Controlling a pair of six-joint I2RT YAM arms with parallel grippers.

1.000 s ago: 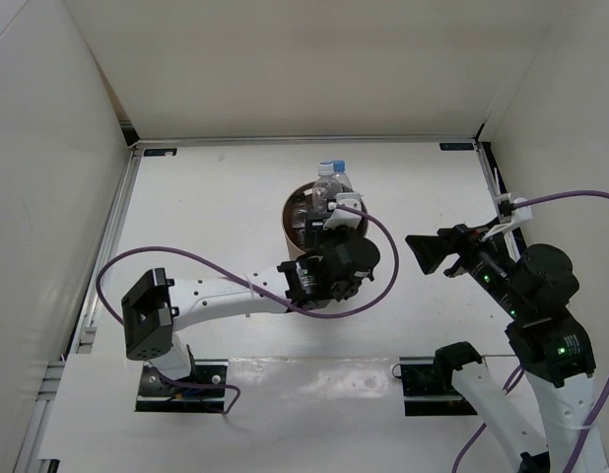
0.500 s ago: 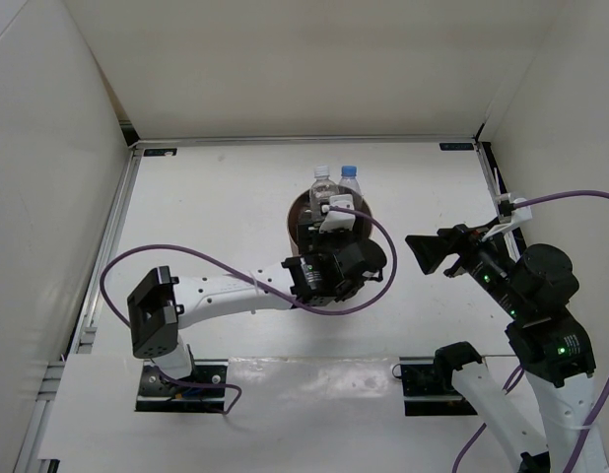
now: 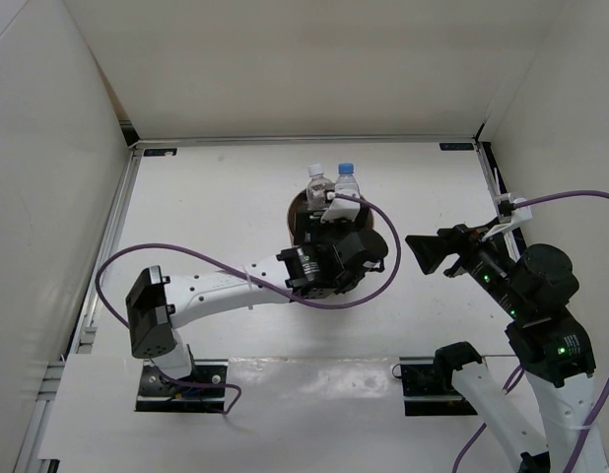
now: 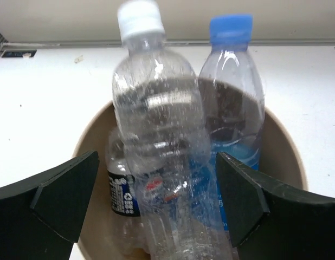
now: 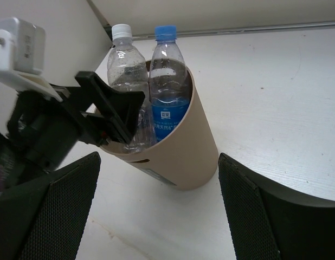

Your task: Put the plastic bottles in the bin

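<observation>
**Left tool straddles the clear bottle in the bin: pull out cleanly**

- Left tool [image 4: 156, 187]: jaws wide open, gripping nothing. The white-capped clear bottle [image 4: 156, 124] stands between the fingers with a visible gap on both sides.
- Key relation: seen from above, the bottle is dead ahead of the left tool at 12 o'clock. Its long axis is close to vertical with a slight lean, its base is down inside the bin [image 5: 194, 141], and its neck and cap are above the rim.
- My read is that any exit should go straight back toward 6 o'clock or straight up. A sideways move puts a finger into the bottle.
- The blue-capped bottle [image 4: 232, 108] is upright in the bin at 2 o'clock of the clear one, touching or nearly so, and is also taller than the rim.
- The dark-labelled bottle [image 4: 121, 189] sits low in the bin at 7 o'clock of the clear one. I can't make out a fourth bottle.
- I see no bottle out on the counter [image 5: 265, 81], so the task is probably at or near its end.
- Right tool [image 5: 158, 179]: fully open and empty, at 3 o'clock of the bin and well apart, pointing at it. The left arm is much the nearer.
- Obstruction: the purple cable [image 3: 388, 261] loops round the left wrist just beside the bin's 4 o'clock side and could snag on retract.
</observation>
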